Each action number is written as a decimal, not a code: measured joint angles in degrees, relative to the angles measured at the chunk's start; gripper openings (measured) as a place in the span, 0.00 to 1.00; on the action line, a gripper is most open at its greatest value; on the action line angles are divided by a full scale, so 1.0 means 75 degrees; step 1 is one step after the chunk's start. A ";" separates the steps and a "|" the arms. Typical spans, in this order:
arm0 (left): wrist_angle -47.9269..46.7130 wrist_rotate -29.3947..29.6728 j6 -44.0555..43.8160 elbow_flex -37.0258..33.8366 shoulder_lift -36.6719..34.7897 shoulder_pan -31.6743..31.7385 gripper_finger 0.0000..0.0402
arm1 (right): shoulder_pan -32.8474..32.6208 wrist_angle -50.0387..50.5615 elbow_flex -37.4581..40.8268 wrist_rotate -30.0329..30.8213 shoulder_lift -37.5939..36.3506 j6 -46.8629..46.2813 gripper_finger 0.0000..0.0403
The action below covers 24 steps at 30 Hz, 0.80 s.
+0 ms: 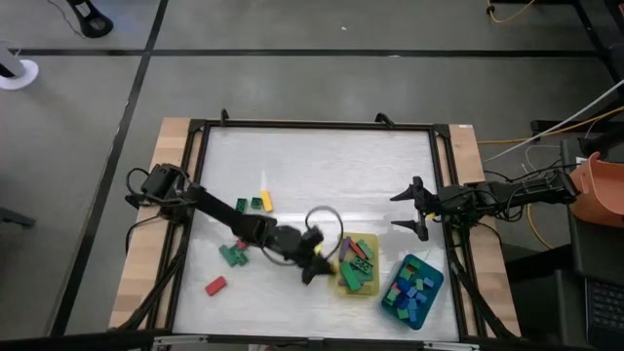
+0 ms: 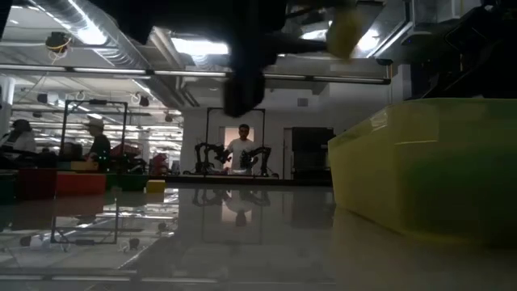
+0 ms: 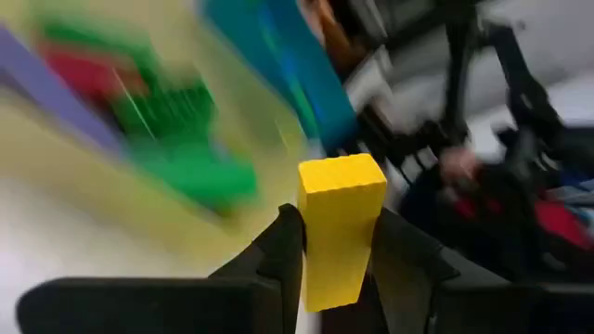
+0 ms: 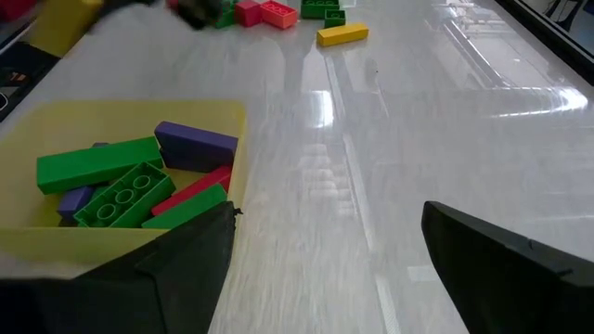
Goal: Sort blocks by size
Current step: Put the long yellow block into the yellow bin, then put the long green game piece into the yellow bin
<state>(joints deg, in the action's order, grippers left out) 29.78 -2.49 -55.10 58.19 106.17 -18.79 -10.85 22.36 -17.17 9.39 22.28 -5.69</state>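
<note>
Left wrist: L tool [image 3: 336, 243] gripping yellow block [image 3: 339, 227].

White table [image 1: 322, 166]: yellow tray [image 1: 343, 284], teal tray [image 1: 432, 290], loose blocks [image 1: 234, 255].

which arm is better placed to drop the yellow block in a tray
Left: its claw already grips the yellow block beside the yellow tray. The right claw waits open and empty at the table's right edge.

A yellow tray [image 1: 343, 284] sits near the table's [image 1: 322, 166] front edge, with a teal tray [image 1: 432, 278] just beside it to the right. Across the room, a person [image 2: 241, 146] stands behind another pair of robot arms [image 2: 212, 155]. Cables [image 1: 531, 136] trail over the floor.
</note>
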 joint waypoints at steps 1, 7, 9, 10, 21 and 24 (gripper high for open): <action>0.0059 0.0231 0.0321 0.0000 0.0000 0.0110 0.23 | 0.0000 -0.0002 0.0000 0.0000 0.0000 0.0000 0.85; 0.0173 0.1031 0.1838 0.0000 -0.0003 0.0572 0.26 | 0.0000 -0.0001 0.0000 0.0000 0.0000 0.0000 0.85; 0.0299 0.1182 0.2111 0.0003 -0.0006 0.0619 0.27 | 0.0000 -0.0002 0.0000 -0.0001 0.0000 0.0000 0.85; 0.0389 0.1226 0.2297 0.0003 -0.0006 0.0626 0.28 | 0.0000 -0.0002 0.0000 0.0000 0.0000 0.0000 0.85; 0.0575 0.1507 0.2756 0.0011 0.0121 0.0621 0.47 | 0.0000 -0.0049 0.0000 0.0256 -0.0003 0.0024 0.85; 0.0532 0.1504 0.2745 0.0012 0.0146 0.0626 0.50 | 0.0000 -0.0127 0.0000 0.0638 -0.0035 0.0026 0.85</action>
<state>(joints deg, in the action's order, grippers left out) 33.77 8.80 -34.51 58.28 107.26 -14.09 -10.85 21.41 -17.17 14.17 22.02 -5.50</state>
